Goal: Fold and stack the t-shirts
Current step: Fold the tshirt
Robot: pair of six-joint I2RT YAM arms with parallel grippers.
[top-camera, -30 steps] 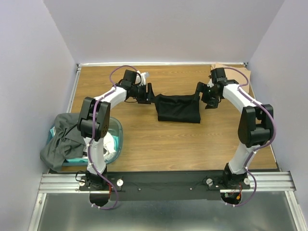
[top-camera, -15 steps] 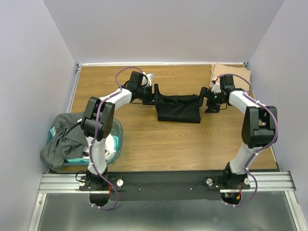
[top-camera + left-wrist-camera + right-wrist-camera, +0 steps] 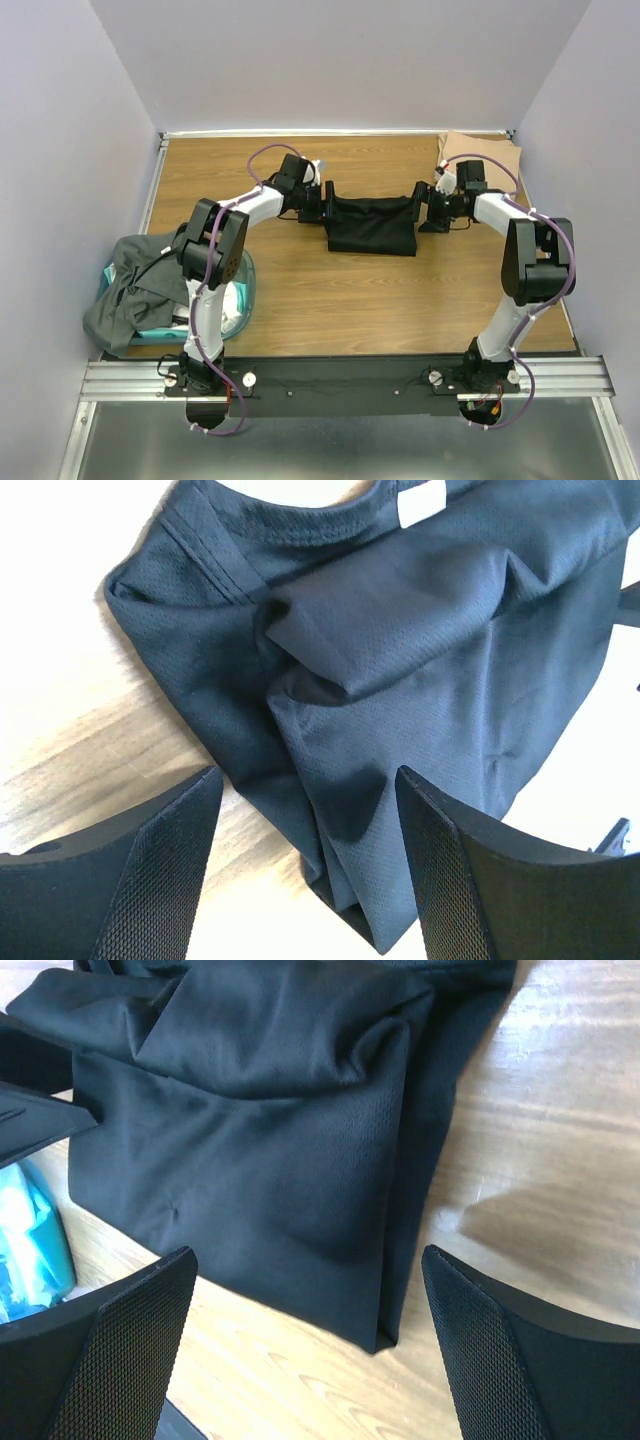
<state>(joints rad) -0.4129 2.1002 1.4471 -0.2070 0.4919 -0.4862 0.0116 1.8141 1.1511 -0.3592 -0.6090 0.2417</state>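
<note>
At the table's left edge: teal tub [image 3: 243,285], a dark grey shirt [image 3: 130,290] draping over its rim, something white, likely another shirt, lying inside; both waiting unfolded.
Left of centre: left gripper [image 3: 320,200], fingers spreading wide, grasping nothing, hanging just beside the black shirt's left edge.
Centre: black shirt [image 3: 372,225], lying on the table [image 3: 300,300] as a folded block; upper layer bunching in loose ridges.
Right of centre: right gripper [image 3: 421,207], likewise released and empty, flanking the right edge.
Far right corner: tan shirt [image 3: 485,155], lying flat.
Risks, as judged: jaws closing on the top layer only, so the fold is peeling apart on lifting; uneven pulls skewing the block; ridges making any stack lopsided.
</note>
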